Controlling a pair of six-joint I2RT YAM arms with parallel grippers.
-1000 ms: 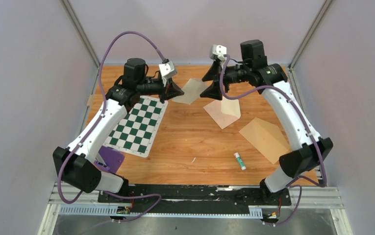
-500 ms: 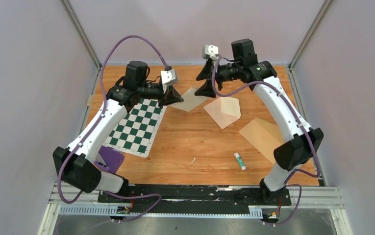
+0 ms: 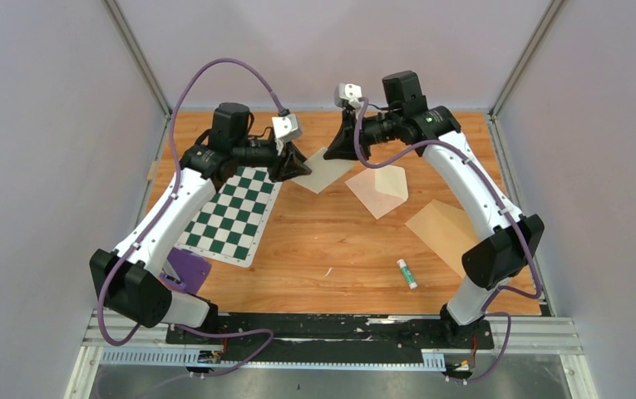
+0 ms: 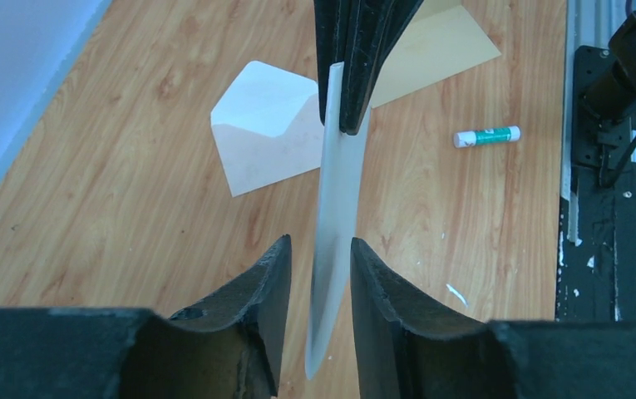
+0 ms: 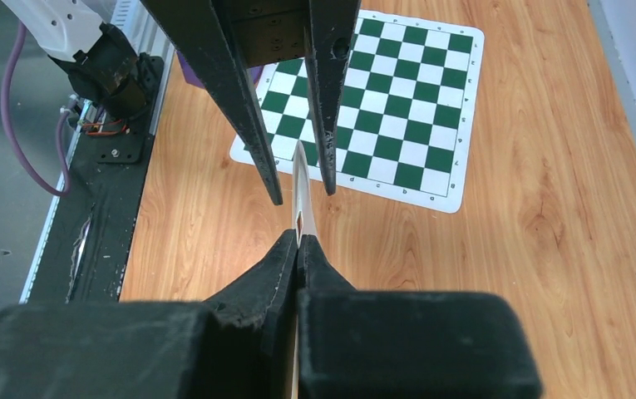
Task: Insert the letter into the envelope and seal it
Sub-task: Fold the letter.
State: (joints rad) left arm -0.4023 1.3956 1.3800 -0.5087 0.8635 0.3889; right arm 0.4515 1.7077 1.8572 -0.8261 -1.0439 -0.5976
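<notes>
Even, bright light casts only soft shadows on the table (image 3: 331, 241); the near jaws look slightly blurred.

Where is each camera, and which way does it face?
Top external: above, behind, looking down on the wooden table; left arm, right arm show.
Left wrist: faces rightward past the open left fingers to the white envelope.
Right wrist: faces leftward past the right fingers to the green chessboard mat.
Shared: both wrist views see the thin cream paper letter edgewise in the right fingers.
</notes>
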